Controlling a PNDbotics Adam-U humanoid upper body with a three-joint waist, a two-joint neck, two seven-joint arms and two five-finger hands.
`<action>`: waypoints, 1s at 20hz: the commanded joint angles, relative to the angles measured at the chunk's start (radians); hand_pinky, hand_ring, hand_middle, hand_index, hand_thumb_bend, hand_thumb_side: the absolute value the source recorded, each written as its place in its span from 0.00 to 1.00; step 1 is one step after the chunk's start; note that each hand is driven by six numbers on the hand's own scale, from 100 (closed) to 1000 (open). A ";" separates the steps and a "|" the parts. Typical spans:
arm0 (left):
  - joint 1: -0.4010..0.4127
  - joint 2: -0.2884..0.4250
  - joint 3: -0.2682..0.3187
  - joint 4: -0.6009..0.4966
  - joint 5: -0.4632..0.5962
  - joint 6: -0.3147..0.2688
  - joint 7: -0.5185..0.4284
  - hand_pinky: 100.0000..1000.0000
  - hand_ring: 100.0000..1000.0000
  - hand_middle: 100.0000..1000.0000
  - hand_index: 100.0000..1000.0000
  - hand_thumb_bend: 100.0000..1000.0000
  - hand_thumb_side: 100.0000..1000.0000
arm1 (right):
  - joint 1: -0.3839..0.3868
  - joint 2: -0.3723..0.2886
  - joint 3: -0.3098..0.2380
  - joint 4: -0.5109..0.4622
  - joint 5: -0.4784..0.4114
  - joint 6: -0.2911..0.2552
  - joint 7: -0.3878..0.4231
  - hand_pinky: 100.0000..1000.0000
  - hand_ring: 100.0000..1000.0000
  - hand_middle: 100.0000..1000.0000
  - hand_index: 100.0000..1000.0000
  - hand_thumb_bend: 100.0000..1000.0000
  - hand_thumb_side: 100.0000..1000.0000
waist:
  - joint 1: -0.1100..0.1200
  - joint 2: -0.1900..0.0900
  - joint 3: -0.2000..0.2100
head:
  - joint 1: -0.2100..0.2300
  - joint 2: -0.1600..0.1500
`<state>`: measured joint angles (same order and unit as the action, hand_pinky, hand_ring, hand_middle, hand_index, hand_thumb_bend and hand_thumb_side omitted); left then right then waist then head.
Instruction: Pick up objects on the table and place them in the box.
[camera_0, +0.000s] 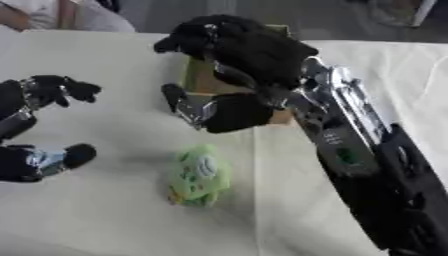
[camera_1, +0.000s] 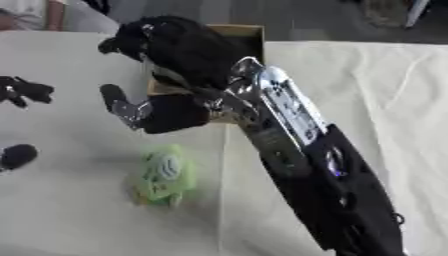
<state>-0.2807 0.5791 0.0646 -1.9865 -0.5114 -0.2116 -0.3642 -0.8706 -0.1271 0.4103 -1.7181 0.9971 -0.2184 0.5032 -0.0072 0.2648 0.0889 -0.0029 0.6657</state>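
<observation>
Broadly, a table (camera_0: 105, 225) draped in a pale cloth fills both views, with a crease running down the cloth just right of the middle. Across it, from the lower right, the robot's right arm reaches up and leftward, black with silver joints, and its right hand (camera_0: 241, 60) hangs over the cardboard box (camera_1: 245, 35) at the far middle of the table. That hand's fingers curl loosely downward with the thumb (camera_0: 188, 107) sticking out to the left below them; nothing can be seen in its grasp, though its bulk hides most of the box's inside. The box stands open at the top, only parts of its walls and floor showing around the hand. At the left edge the left hand (camera_0: 44, 92) shows only in part, fingers spread and apart from one another, holding nothing. Smallest is a green toy (camera_0: 199, 175), soft-looking with a pale round patch on top, lying on the cloth near the box's front and below the right thumb, touched by neither hand.
</observation>
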 joint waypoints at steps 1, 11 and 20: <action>-0.005 0.006 0.039 -0.013 0.076 0.023 0.135 0.60 0.70 0.64 0.88 0.05 1.00 | -0.011 -0.006 0.003 0.011 -0.042 -0.001 0.036 0.85 0.87 0.76 0.91 0.00 1.00 | 0.004 -0.014 0.004 | 0.003 -0.007; -0.007 -0.003 0.056 -0.013 0.314 0.007 0.448 0.55 0.65 0.60 0.88 0.00 1.00 | 0.008 -0.038 0.029 0.061 -0.086 -0.028 0.155 0.86 0.88 0.74 0.96 0.16 1.00 | 0.001 -0.010 0.003 | 0.007 0.000; -0.004 0.001 0.059 -0.013 0.347 0.009 0.491 0.55 0.65 0.60 0.88 0.00 1.00 | 0.004 -0.060 0.045 0.094 -0.119 -0.074 0.294 0.86 0.91 0.74 1.00 0.56 1.00 | -0.007 -0.012 0.000 | 0.010 0.001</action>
<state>-0.2804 0.5619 0.1096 -1.9865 -0.1695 -0.2046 0.1221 -0.8456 -0.1735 0.4608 -1.6185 0.8911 -0.2871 0.7793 -0.0183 0.2706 0.0884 0.0041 0.6662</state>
